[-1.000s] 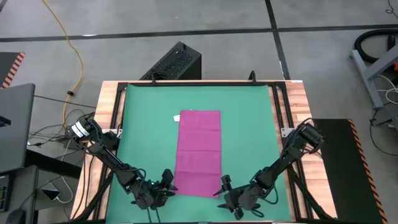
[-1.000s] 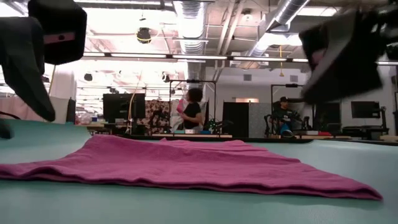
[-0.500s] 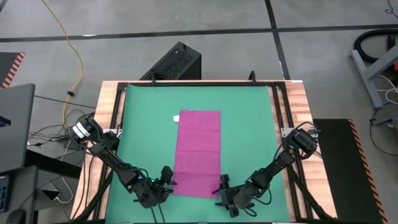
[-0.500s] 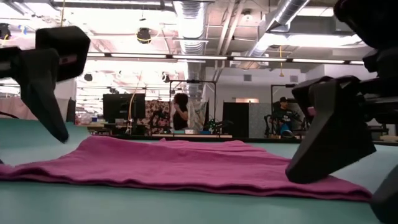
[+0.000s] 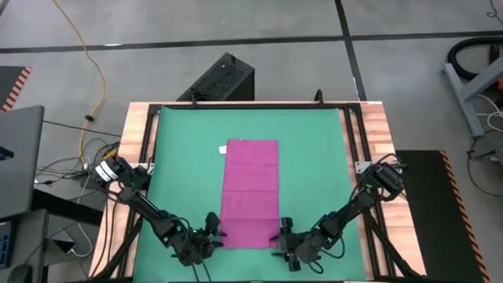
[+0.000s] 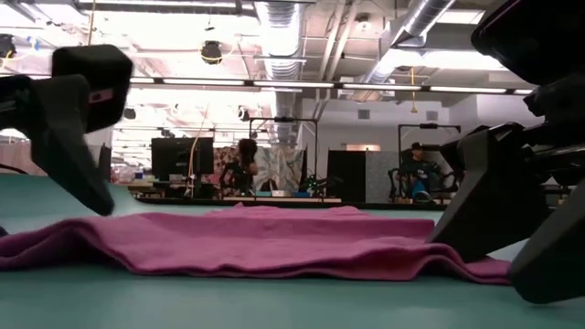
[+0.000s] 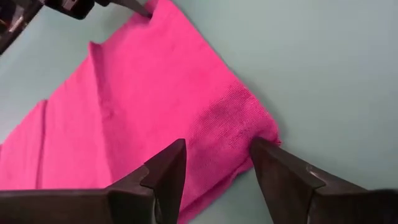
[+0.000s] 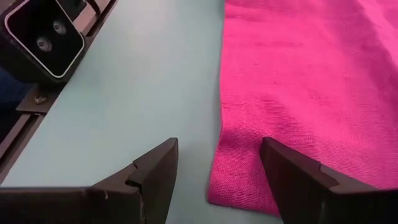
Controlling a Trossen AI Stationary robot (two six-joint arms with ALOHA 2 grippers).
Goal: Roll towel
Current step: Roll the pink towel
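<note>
The magenta towel (image 5: 251, 192) lies flat on the green mat (image 5: 181, 157), its long side running near to far, with the white tag (image 5: 223, 147) at its far left corner. My left gripper (image 5: 214, 231) is open, low over the towel's near left corner (image 7: 249, 124). My right gripper (image 5: 281, 233) is open, low over the near right corner (image 8: 249, 174). In the low view the left arm's finger (image 6: 78, 137) and the right arm's fingers (image 6: 494, 201) stand at the towel's two ends. My left gripper straddles the towel's near left corner (image 7: 264, 134) from above, slanting inward toward my right gripper. One finger (image 7: 165, 177) is over the cloth and the other (image 7: 277, 180) is at the corner's edge. I cannot tell whether they touch it. My right gripper straddles the towel's near right corner (image 8: 239, 186) from above, one finger (image 8: 298, 177) on the cloth and one (image 8: 152, 177) over the bare mat. In the low view the fingertip (image 6: 452, 233) meets the cloth, whose edge is puckered beside it.
The table's wooden rim and black frame (image 5: 141, 157) surround the mat. The low camera box (image 8: 43, 37) stands at the near edge beside my right gripper. People and equipment (image 6: 247, 169) show in the room beyond the far edge.
Both grippers have come down onto the towel's near corners, the right one dropping from well above the mat. The towel's near edge has puckered up and its near right corner has drawn inward. The far part stays flat.
</note>
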